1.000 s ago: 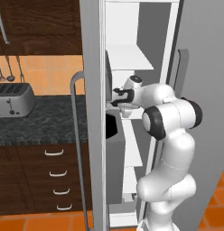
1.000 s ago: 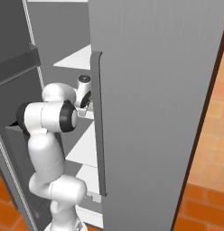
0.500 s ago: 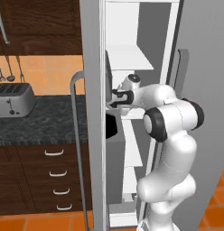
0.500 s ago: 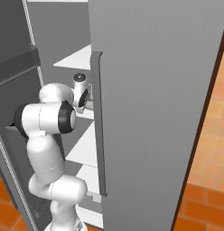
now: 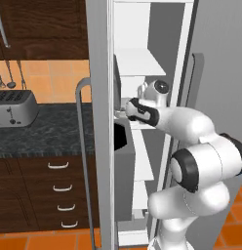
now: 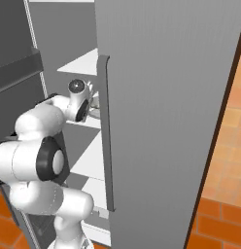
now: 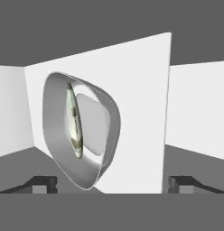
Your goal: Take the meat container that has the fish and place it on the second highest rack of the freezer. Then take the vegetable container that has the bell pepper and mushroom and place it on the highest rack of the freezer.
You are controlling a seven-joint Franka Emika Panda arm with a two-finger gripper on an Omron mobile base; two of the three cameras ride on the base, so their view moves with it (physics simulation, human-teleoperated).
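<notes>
Inside the freezer (image 5: 157,29), on a white rack (image 7: 132,113): one grey meat container (image 7: 80,131), rounded in outline, holding the fish (image 7: 74,121), slim and silvery-green. The hand view is rolled, so the rack appears upright with the container's base flat against it. Which rack counted from the top cannot be told from that view.

Tool (image 7: 112,182): fingers (image 7: 39,184) spread wide apart, one tip at each lower corner of the hand view, nothing between them. Container sits just ahead of the left tip, apart from both.

Arm: white with dark joints, reaching from the base into the open compartment at mid height, wrist (image 5: 142,111) beside the door edge in the left base view.

Obstructions: closed grey neighbouring door (image 6: 166,112) with long vertical bar handle (image 6: 107,131) fills the right side of the right base view; a second door edge with bar handle (image 5: 84,161) and a grey door bin (image 5: 124,171) stand left of the arm.

Surroundings: dark speckled bench (image 5: 40,132) carrying a silver toaster (image 5: 13,108); dark wooden drawers (image 5: 45,195) below with curved pulls; utensils (image 5: 10,73) hanging on orange tile; orange tiled floor (image 6: 215,219).
</notes>
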